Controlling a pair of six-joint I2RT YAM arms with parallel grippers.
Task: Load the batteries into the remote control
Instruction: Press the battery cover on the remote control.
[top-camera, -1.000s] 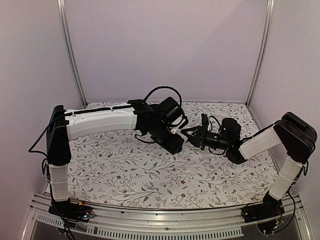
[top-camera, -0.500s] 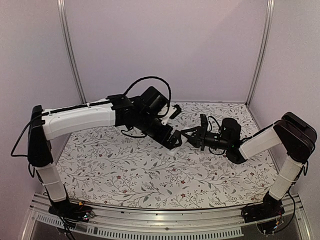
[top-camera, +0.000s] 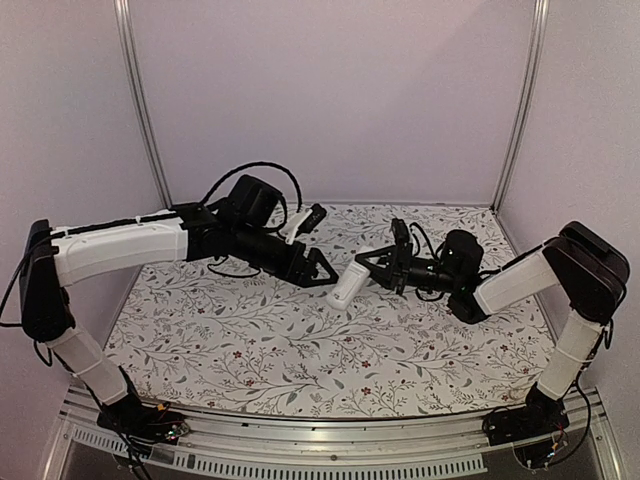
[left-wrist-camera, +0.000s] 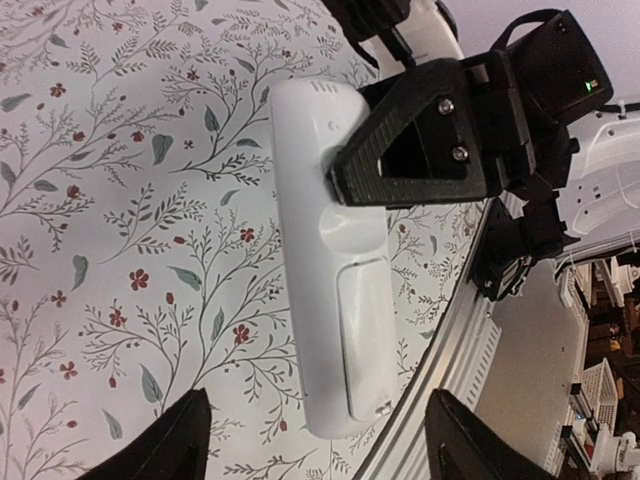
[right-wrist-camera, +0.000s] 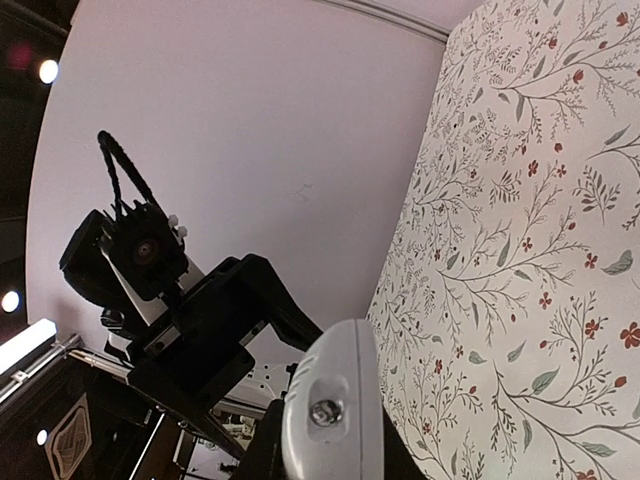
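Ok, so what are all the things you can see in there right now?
remote control: one, white, mid-table, gripped near one end
batteries: none in sight
tablecloth: one, white with a leafy flower print, covering the table
posts: two, silver, upright at the back corners
rail: one, silver, along the near edge
left arm: one, white and black, reaching in from the left
right arm: one, white and black, reaching in from the right
left fingers: two, black, open and empty, facing the remote control
right fingers: two, black, shut on the remote control

Table (top-camera: 330, 441), metal-railed near edge, white cloth (top-camera: 260, 350) with leafy red-flowered print
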